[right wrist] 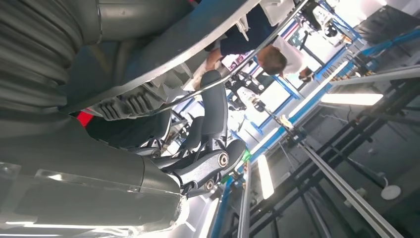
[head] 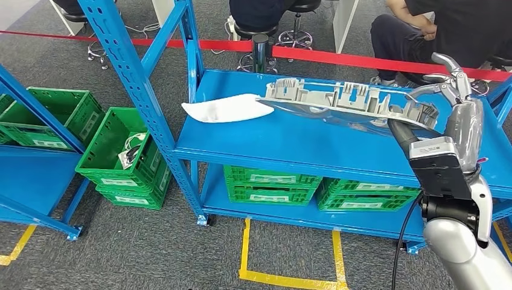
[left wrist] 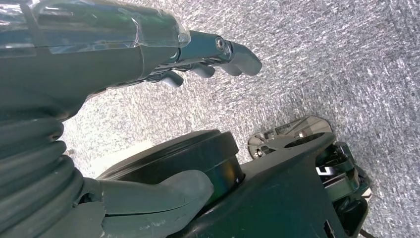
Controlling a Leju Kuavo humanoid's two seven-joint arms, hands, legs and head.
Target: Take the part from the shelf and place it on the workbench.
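Silver and jointed, the right arm rises from the lower right of the head view, and the right robot hand sits at the right end of the part. Its fingers curl over the part's far edge; the right wrist view shows dark fingers hooked around the part's rim, so this hand grips it. The left robot hand hangs over grey carpet in its own wrist view, fingers loosely curled and holding nothing.

Yellow tape lines mark the carpet in front of the blue shelf. Under the shelf's top board, green crates stand side by side on the lower level, and more green crates are stacked on the floor to the left, one holding cables. Another blue rack with a green crate stands at far left.

On the top board the long grey part lies with its long axis running left to right, ribbed side up, its left end just beside a white curved piece. Whether its right end is lifted clear of the board cannot be told.

Behind the shelf runs a red barrier tape on a post, with seated people on stools beyond it.
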